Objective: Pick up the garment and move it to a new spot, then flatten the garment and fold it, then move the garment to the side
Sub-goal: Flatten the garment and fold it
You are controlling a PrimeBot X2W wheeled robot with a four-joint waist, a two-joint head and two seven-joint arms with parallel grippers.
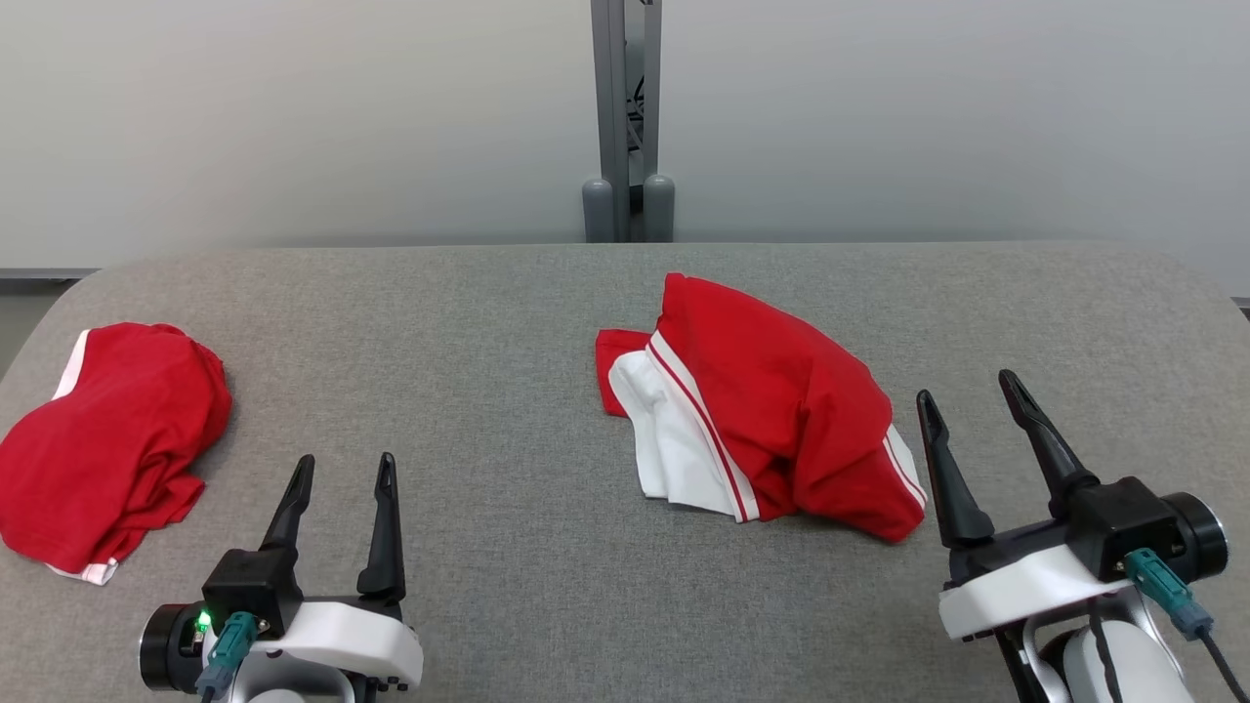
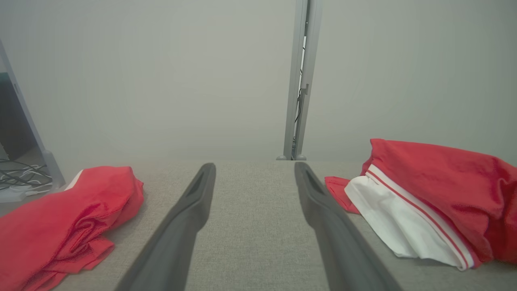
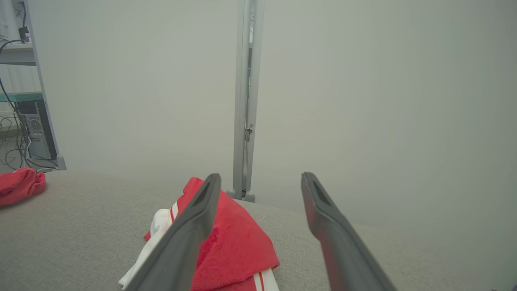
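A crumpled red garment point(image 1: 781, 410) with white panels and stripes lies in a heap right of the table's middle. In the left wrist view that garment point(image 2: 436, 186) lies to the right. In the right wrist view it point(image 3: 238, 242) lies low and left, partly behind one finger. My left gripper point(image 1: 348, 459) hovers open near the front left, well apart from the heap, with nothing between its fingers point(image 2: 254, 165). My right gripper point(image 1: 965, 385) stands open just right of the heap's lower right corner, also with nothing in it point(image 3: 260, 175).
A second red garment point(image 1: 107, 430), bundled with a white edge, lies at the table's far left point(image 2: 60, 218) point(image 3: 20, 184). The grey fabric table point(image 1: 508, 322) has rounded far corners. A grey post point(image 1: 625, 117) stands behind its far edge against a pale wall.
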